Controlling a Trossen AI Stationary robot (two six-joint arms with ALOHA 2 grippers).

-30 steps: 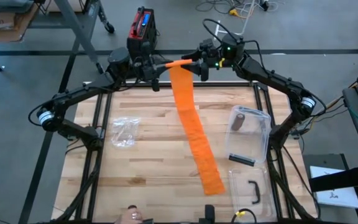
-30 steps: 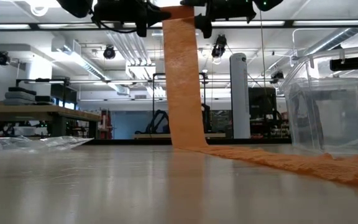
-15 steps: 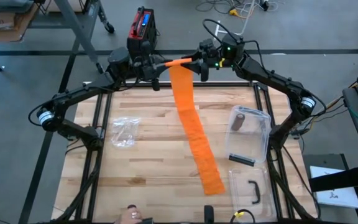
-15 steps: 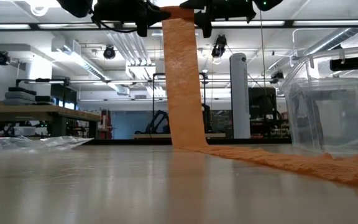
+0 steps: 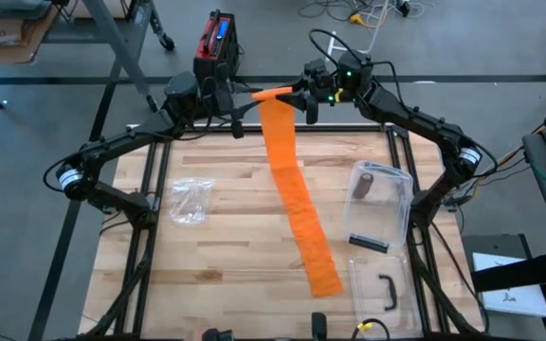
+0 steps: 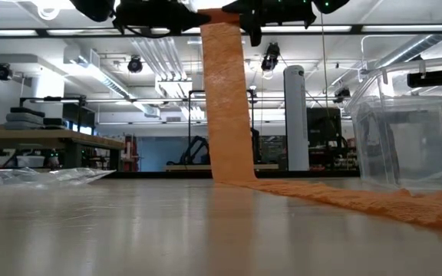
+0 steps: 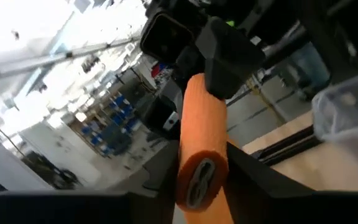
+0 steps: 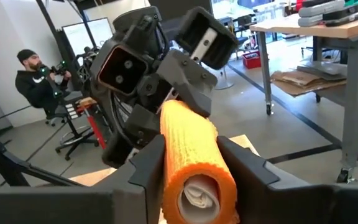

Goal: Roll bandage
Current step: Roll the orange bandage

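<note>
An orange bandage is partly wound into a roll [image 5: 275,93] that hangs level, high over the table's far edge. Its unrolled strip [image 5: 297,199] drops to the tabletop [image 6: 225,100], and its loose end [image 5: 325,279] lies flat toward the near right. My left gripper [image 5: 246,100] meets the roll's left end and my right gripper [image 5: 301,95] meets its right end. The two point at each other. Each wrist view looks along the roll, with that arm's fingers on either side of its near end [image 7: 201,180] [image 8: 197,186]. My left gripper has the roll's left end [image 7: 194,155] between its two fingers [image 7: 157,174], one against each side of the round wall. It comes in level from the table's left, along the roll's length. The roll is clear of the table. My right gripper pinches the roll's right end [image 8: 191,149] between its two fingers [image 8: 247,168], one on each side of the round wall. It comes in level from the table's right, along the roll. The roll lies level, with the strip hanging slack from it.
A crumpled clear plastic bag [image 5: 188,201] lies on the table's left half. A clear plastic box [image 5: 379,204] stands at the right, with a lid with a black handle [image 5: 387,289] nearer. A red and black device [image 5: 216,43] stands behind the table. A person [image 8: 39,81] sits beyond.
My left gripper has turned about its own long axis without leaving its place. In the low view, the finger that pointed down beside the strip still shows. The roll and the hanging strip stay where they were.
</note>
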